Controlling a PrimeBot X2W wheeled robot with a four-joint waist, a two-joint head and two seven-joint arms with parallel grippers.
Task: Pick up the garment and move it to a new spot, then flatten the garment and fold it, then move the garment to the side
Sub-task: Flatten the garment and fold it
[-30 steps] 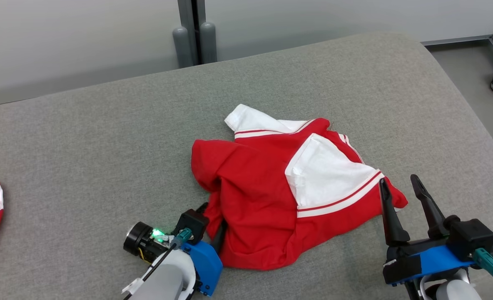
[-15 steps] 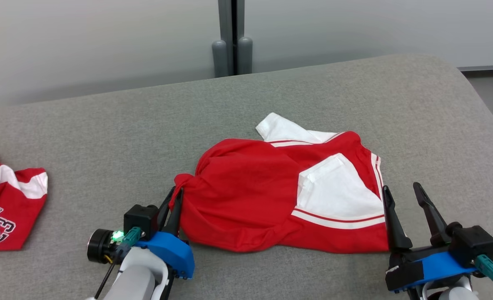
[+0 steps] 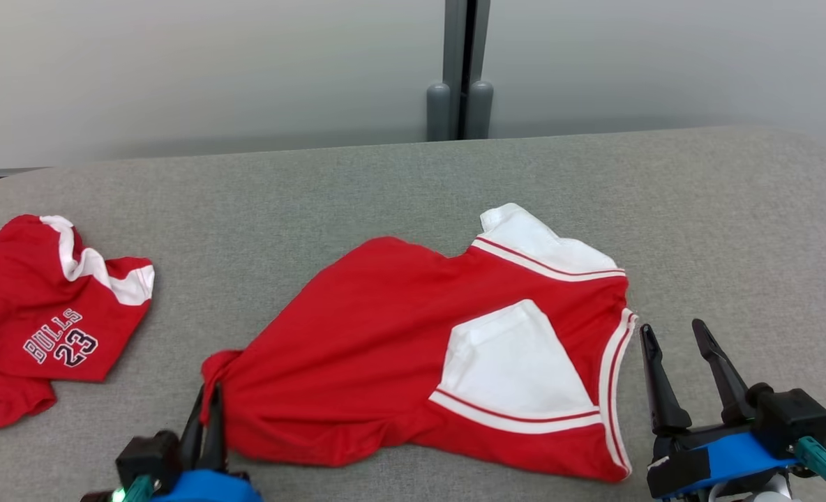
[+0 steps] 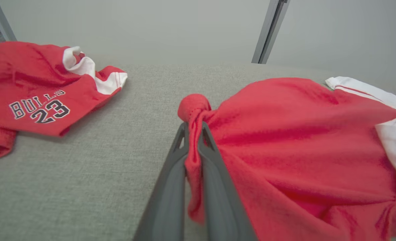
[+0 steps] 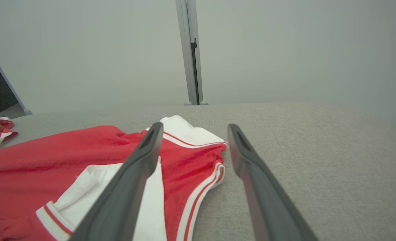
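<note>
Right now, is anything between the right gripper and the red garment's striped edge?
Nothing visible. The right gripper, open, sits just beside the garment at its striped edge, with bare grey cushion between them. The left gripper is shut on the garment's opposite corner.

Left gripper (image 3: 207, 408): jaws clamped. Right gripper (image 3: 671, 328): jaws spread.

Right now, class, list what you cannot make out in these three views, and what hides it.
- Head view: the body of the left gripper, cut off by the bottom edge.
- Head view: part of the Bulls jersey, cut off by the left edge.
- Left wrist view: how much of the red garment is clamped, hidden between the fingers.
- Right wrist view: part of the white panel, behind a finger of the right gripper.
</note>
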